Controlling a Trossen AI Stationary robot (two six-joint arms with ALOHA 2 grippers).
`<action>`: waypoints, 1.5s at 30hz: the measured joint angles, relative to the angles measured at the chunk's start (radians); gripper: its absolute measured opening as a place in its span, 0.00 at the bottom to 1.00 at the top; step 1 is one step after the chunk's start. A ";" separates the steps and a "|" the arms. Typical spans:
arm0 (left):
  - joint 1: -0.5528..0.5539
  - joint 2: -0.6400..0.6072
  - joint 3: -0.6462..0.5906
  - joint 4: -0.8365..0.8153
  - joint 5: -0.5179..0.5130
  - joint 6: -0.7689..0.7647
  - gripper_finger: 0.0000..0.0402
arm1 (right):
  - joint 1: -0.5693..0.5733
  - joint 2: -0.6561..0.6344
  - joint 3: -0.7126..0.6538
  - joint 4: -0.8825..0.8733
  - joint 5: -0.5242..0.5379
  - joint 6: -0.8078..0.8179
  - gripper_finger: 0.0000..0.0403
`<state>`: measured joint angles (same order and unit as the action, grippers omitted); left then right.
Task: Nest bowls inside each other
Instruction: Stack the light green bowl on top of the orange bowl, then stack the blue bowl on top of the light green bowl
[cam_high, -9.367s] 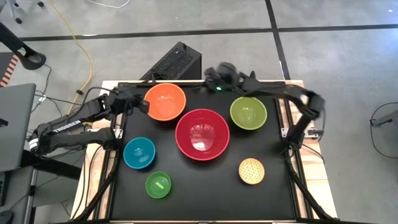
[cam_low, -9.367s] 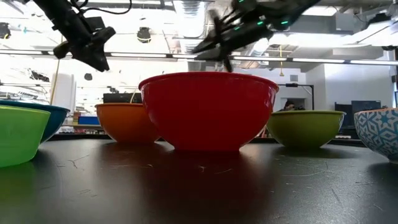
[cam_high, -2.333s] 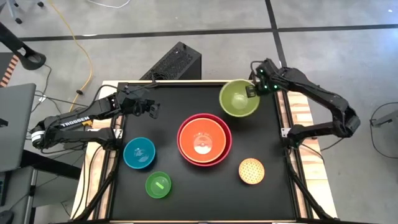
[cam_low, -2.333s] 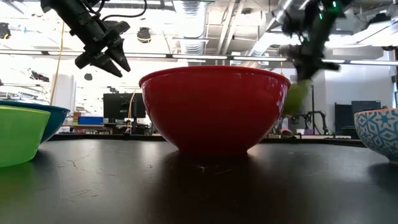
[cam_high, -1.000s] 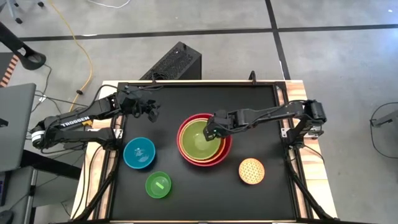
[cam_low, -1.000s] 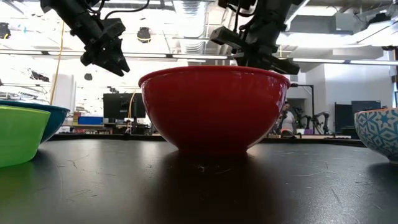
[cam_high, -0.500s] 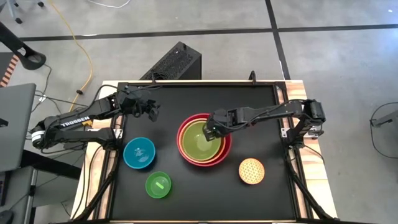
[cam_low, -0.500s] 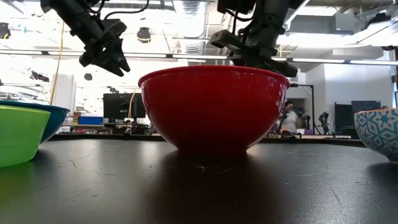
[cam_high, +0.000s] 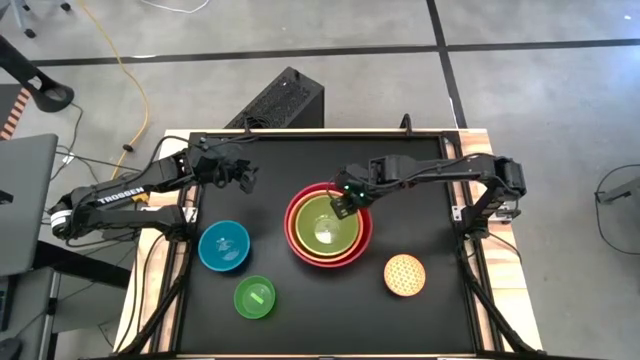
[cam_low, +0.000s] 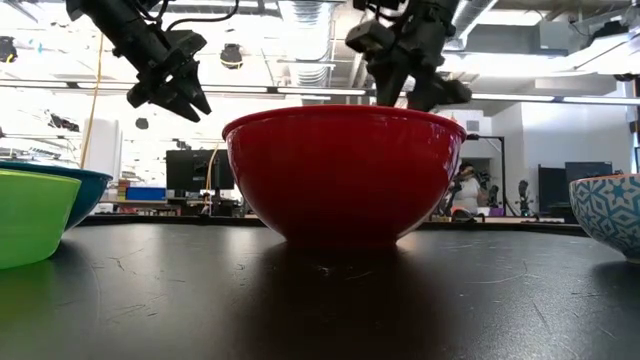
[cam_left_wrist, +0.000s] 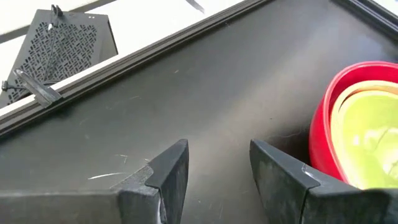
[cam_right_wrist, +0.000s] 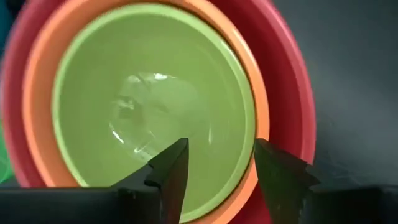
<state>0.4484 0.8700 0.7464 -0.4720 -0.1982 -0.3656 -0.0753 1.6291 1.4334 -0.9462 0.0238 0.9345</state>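
The red bowl (cam_high: 296, 236) stands at the table's middle. The orange bowl (cam_right_wrist: 261, 124) sits in it, and the olive-green bowl (cam_high: 325, 226) sits inside the orange one. My right gripper (cam_high: 345, 204) hovers open just above the stack's far-right rim (cam_right_wrist: 217, 168), touching nothing. At the far left my left gripper (cam_high: 245, 177) hangs open over bare table (cam_left_wrist: 217, 168). The blue bowl (cam_high: 223, 246), the bright green bowl (cam_high: 254, 297) and the speckled yellow bowl (cam_high: 404, 275) stand apart on the table.
A black perforated box (cam_high: 280, 100) stands off the table's far edge. The blue and bright green bowls fill the near left, the speckled yellow bowl the near right. Bare black table (cam_high: 400, 170) lies along the far edge and right of the stack.
My right gripper has opened and let go of the olive-green bowl, which stays seated in the orange bowl. It now hovers above the stack's rim and has rolled at the wrist, its arm swinging a little toward the far edge.
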 joint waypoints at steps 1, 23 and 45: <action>0.000 0.000 0.000 0.001 0.000 -0.007 0.40 | 0.000 0.000 0.017 -0.019 0.000 -0.015 0.50; 0.000 0.000 0.000 -0.116 0.353 0.117 0.40 | 0.142 0.019 0.153 0.298 -0.053 -0.124 0.47; -0.104 0.050 0.001 -0.484 0.422 0.625 0.40 | 0.171 0.130 0.153 0.621 -0.226 -0.270 0.47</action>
<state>0.3441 0.9198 0.7471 -0.9558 0.2238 0.2596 0.0956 1.7589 1.5864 -0.3255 -0.2024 0.6644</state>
